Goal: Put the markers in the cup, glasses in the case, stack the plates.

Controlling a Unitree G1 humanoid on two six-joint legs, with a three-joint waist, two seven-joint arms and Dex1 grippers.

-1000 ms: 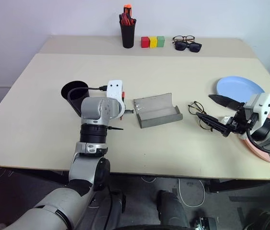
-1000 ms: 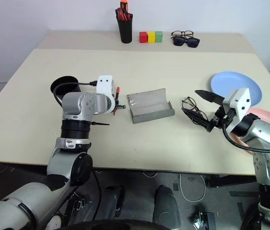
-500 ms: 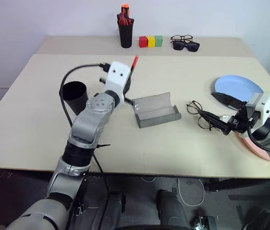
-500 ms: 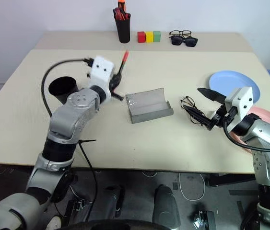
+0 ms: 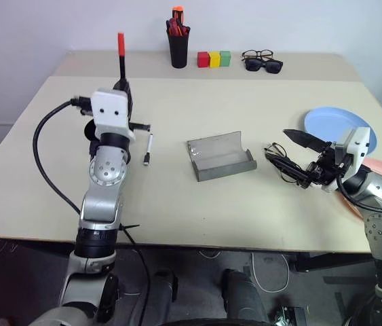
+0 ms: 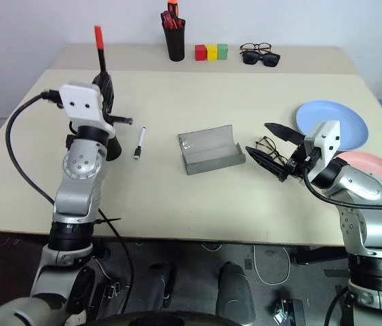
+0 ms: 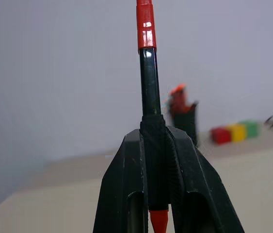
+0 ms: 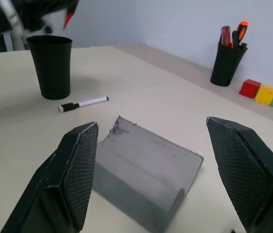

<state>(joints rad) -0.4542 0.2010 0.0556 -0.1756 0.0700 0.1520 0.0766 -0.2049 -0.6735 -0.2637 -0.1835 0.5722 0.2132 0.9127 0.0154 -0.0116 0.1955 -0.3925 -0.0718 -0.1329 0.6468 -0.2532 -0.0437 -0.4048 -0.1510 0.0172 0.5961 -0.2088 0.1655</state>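
Upright, red marker (image 5: 120,58) in left gripper (image 5: 122,92)

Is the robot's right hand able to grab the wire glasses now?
Probably not. The right gripper is open, but the glasses lie on the table well below its fingertips, with nothing between them.

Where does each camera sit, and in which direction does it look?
Head views: from the head, down over the table; both arms show.
Left wrist view: along the left gripper, shut on the red marker, toward the wall.
Right wrist view: between the open right gripper fingers, toward the case.
All share the pen holder.
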